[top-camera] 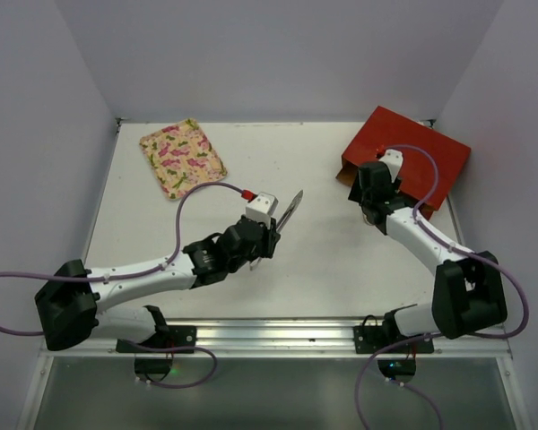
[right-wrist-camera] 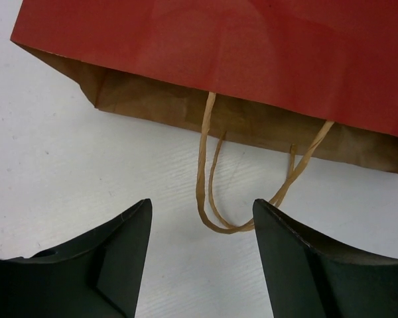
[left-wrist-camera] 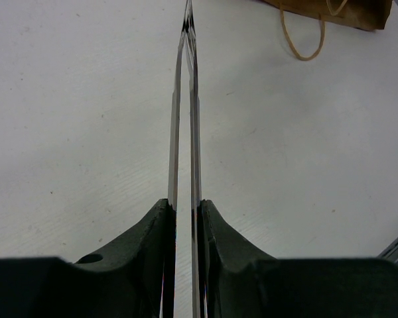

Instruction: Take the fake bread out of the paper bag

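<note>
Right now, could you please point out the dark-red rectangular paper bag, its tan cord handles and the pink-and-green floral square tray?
Dark-red rectangular paper bag [right-wrist-camera: 252, 46]: right wrist view, its red top face.
Tan cord handles [right-wrist-camera: 203, 149]: right wrist view, the loop's left strand.
Pink-and-green floral square tray [top-camera: 182, 157]: top external view, its patterned middle.

Soft, even, bright light, faint shadows on the table [top-camera: 323, 255]; the left pincer [left-wrist-camera: 188, 20] perhaps blurs nearest the lens.

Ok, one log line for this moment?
left tool: shut on a knife, away from bag | right tool: open, facing paper bag mouth, cord handles just ahead | fake bread: none in view
</note>
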